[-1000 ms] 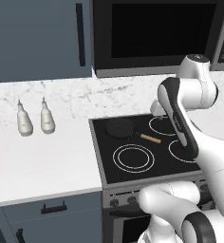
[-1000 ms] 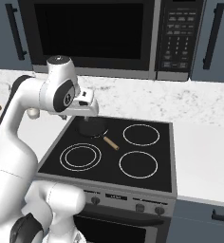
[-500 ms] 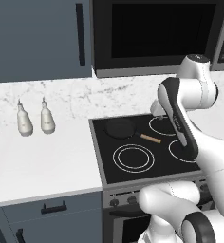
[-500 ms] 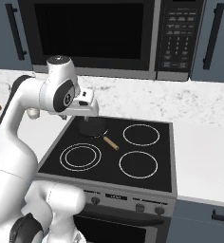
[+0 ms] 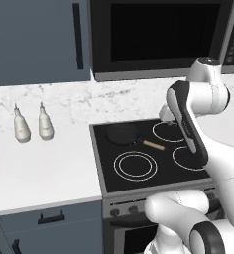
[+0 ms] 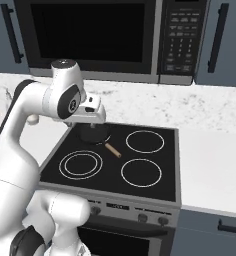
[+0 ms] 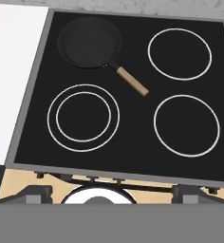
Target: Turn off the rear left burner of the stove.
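Note:
The stove (image 7: 133, 137) is a black glass-top range, also seen in the base views (image 5: 109, 176) (image 6: 110, 175). A small black skillet (image 7: 89, 42) with a wooden handle (image 7: 132, 81) sits on the rear left burner and hides that zone. The skillet also appears in the base views (image 5: 122, 134) (image 6: 93, 135). The front left zone (image 7: 83, 117) has double white rings. My gripper (image 7: 111, 192) hangs high above the stove's front edge, open, with nothing between its wide-set fingertips (image 7: 37, 191). Small dark knobs (image 6: 139, 217) line the grey front panel.
A black microwave (image 6: 90, 37) with a keypad hangs above the stove. Two white bottles (image 5: 21, 126) (image 5: 44, 124) stand on the white counter (image 5: 44, 173) to the left. More counter (image 6: 212, 165) runs to the right. My own arm (image 5: 188, 124) crosses over the stove's right side.

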Controlling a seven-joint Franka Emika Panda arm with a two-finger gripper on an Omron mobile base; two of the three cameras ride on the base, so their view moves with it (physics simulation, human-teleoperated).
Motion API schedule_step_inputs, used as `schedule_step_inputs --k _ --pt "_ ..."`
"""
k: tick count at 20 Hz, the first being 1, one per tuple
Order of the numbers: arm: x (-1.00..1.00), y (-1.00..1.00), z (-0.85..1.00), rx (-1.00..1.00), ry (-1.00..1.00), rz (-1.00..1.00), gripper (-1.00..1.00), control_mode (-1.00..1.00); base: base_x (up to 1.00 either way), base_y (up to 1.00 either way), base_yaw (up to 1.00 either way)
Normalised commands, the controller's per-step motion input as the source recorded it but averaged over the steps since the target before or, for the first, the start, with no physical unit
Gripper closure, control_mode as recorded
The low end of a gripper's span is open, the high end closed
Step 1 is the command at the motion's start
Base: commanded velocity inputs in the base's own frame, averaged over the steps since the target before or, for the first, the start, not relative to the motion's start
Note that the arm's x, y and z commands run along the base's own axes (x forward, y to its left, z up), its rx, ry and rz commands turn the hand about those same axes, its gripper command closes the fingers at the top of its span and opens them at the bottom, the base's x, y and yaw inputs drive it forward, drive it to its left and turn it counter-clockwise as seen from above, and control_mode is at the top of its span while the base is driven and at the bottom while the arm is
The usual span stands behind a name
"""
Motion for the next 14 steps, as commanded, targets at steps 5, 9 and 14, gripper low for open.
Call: schedule_step_inputs --k 5,9,14 --pt "0.0 0.0 0.0 0.0 0.0 0.0 -1.0 1.0 -0.12 -0.41 0.0" --pt "0.0 0.0 0.0 0.0 0.0 0.0 -1.0 1.0 -0.17 -0.44 0.0" --pt "0.0 0.0 0.0 0.0 0.0 0.0 -1.0 1.0 -0.15 -0.42 0.0"
